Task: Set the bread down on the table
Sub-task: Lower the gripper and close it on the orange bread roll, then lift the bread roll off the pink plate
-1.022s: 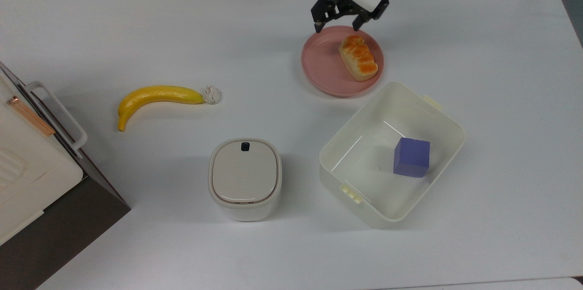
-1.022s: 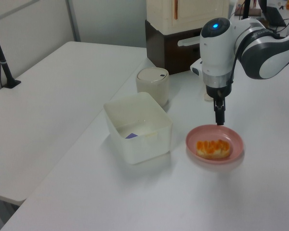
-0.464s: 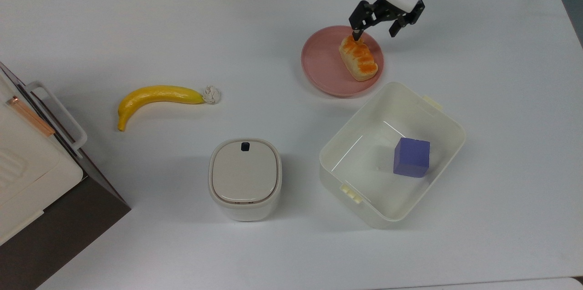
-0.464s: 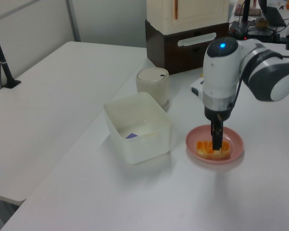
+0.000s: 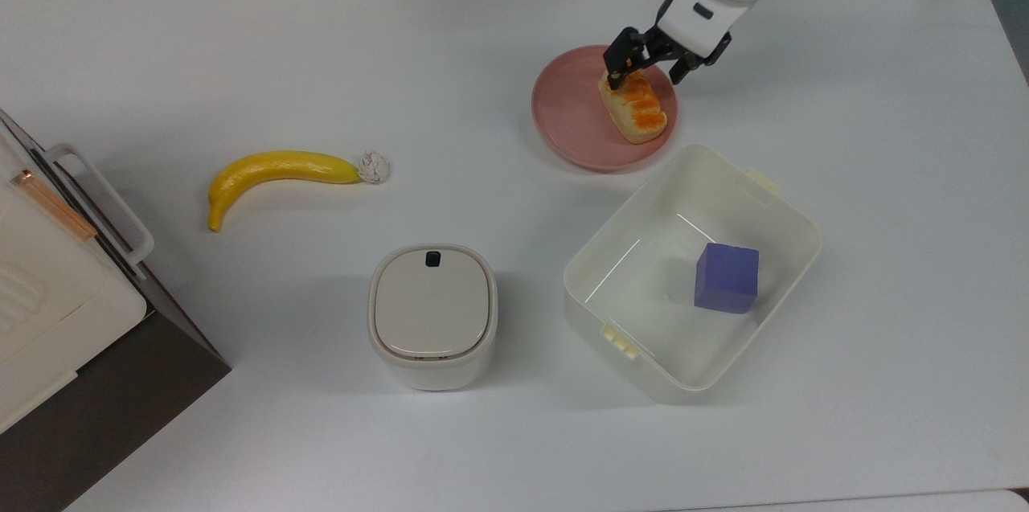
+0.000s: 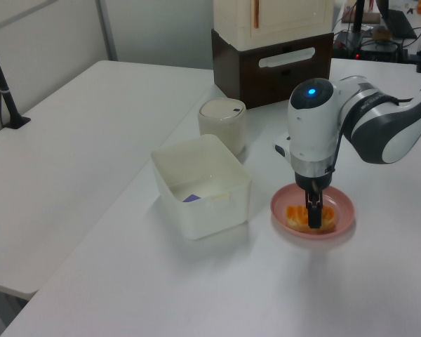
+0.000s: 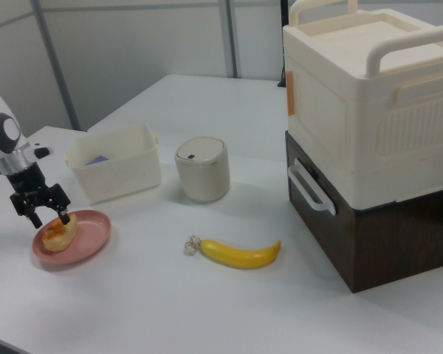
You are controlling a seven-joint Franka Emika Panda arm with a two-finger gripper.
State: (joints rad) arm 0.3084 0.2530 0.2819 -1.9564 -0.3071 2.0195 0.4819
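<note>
Bread [image 5: 634,103] lies on the pink plate [image 5: 567,110], with the gripper [image 5: 643,71] straddling its far end, fingers apart; lowering until the pads flank the pale sides, then closing gently, should avoid crushing it; bare table [image 5: 844,94] beside the plate and away from the white bin [image 5: 784,210] looks a fitting drop spot.

The arm [image 6: 379,126] has smooth, rounded white shells and broad dark grey bands at its joints. Its last link is a fat white cylinder [image 6: 312,133] capped by a domed top, where a small round light [image 6: 311,91] glows blue. A thin dark cable runs along the cylinder's side. The white wrist block [image 5: 698,10] carries a small dark oblong mark. The gripper [image 5: 643,71] is black, with two short angular fingers [image 7: 35,217] on jointed black links.
</note>
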